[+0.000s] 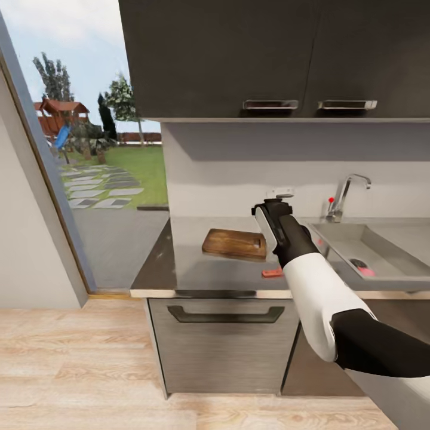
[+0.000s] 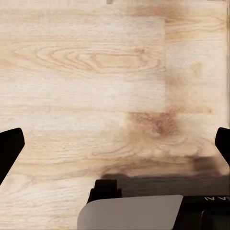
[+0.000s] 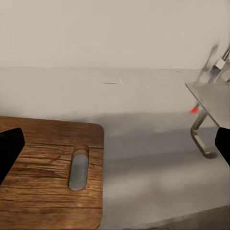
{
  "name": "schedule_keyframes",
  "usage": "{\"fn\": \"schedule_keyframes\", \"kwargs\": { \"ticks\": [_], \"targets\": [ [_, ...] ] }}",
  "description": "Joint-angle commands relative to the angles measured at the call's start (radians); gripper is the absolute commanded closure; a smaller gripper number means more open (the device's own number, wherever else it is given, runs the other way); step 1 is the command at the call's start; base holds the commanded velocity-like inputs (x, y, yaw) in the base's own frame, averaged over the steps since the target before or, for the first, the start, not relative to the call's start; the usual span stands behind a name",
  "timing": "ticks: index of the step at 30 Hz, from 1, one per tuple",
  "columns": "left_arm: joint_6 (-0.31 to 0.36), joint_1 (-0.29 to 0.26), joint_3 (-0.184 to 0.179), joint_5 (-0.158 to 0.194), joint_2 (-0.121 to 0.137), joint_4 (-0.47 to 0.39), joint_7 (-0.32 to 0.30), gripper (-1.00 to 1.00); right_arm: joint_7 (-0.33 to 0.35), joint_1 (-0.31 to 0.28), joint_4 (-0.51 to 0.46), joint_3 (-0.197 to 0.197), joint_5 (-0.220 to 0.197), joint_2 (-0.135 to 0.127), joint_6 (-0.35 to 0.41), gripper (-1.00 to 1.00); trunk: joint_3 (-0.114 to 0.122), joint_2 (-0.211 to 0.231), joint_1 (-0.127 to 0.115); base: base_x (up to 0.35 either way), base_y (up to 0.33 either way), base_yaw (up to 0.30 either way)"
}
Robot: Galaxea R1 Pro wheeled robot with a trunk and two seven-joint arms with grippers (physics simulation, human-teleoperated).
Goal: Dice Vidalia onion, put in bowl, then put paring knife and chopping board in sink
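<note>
One dark, wood-grained chopping board (image 1: pixel 234 244) with an oval slot lies mid-frame on the glossy grey countertop (image 1: pixel 179 263). Right gripper (image 1: pixel 272 209) is near a red object (image 1: pixel 272 273), possibly the paring knife; fingers (image 3: pixel 9 152) spread apart. Left gripper (image 2: pixel 115 148) likewise spread over pale wooden floor (image 2: pixel 96 72).

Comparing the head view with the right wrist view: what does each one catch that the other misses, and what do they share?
Head view alone: the sink basin, a red handle on the countertop beside the right arm, upper cabinets, a drawer front, the wood floor and the garden outside. Right wrist view alone: the open right claw, its dark fingertips at the frame edges, and a close look at the board's slot. Both show the board, countertop, tap and wall.
</note>
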Motion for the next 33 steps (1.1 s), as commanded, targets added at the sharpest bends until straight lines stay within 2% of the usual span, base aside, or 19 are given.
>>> {"fn": "schedule_keyframes", "kwargs": {
  "ticks": [1, 8, 14, 20, 22, 30, 33],
  "targets": [
    [-0.002, 0.000, 0.001, 0.000, 0.000, -0.001, -0.001, -1.00, -0.007, -0.001, 0.000, 0.002, -0.005, 0.000, 0.004, -1.00, -0.001, 0.000, 0.000, 0.216, -0.198, 0.000],
    [-0.002, 0.000, 0.000, 0.000, 0.000, 0.000, -0.001, -1.00, -0.005, -0.001, 0.078, 0.002, -0.005, 0.000, -0.059, -1.00, -0.001, 0.000, 0.000, 0.163, -0.177, 0.000],
    [-0.002, 0.000, -0.001, 0.000, 0.000, 0.000, -0.001, -1.00, 0.002, -0.001, 0.143, 0.002, -0.005, 0.000, -0.111, -1.00, -0.001, 0.000, 0.000, 0.025, -0.028, 0.000],
    [-0.002, 0.000, -0.001, 0.000, 0.000, 0.000, -0.001, -1.00, 0.009, -0.001, 0.198, 0.002, -0.006, 0.000, -0.131, -1.00, -0.001, 0.000, 0.000, 0.002, -0.002, 0.000],
    [-0.002, 0.000, -0.001, 0.000, 0.000, 0.000, -0.001, -1.00, 0.009, -0.001, 0.233, 0.002, -0.006, 0.000, -0.167, -1.00, -0.001, 0.000, 0.000, 0.000, 0.000, 0.000],
    [-0.002, 0.000, -0.001, 0.000, 0.000, 0.000, -0.001, -1.00, 0.011, 0.001, 0.255, 0.002, -0.006, 0.000, -0.194, -1.00, -0.001, 0.000, 0.000, 0.026, 0.000, 0.000],
    [-0.002, 0.000, 0.000, 0.000, 0.000, 0.000, -0.001, -1.00, 0.011, 0.002, 0.256, 0.002, -0.025, 0.000, -0.194, -1.00, -0.001, 0.000, 0.000, 0.083, -0.007, 0.000]
  ]
}}
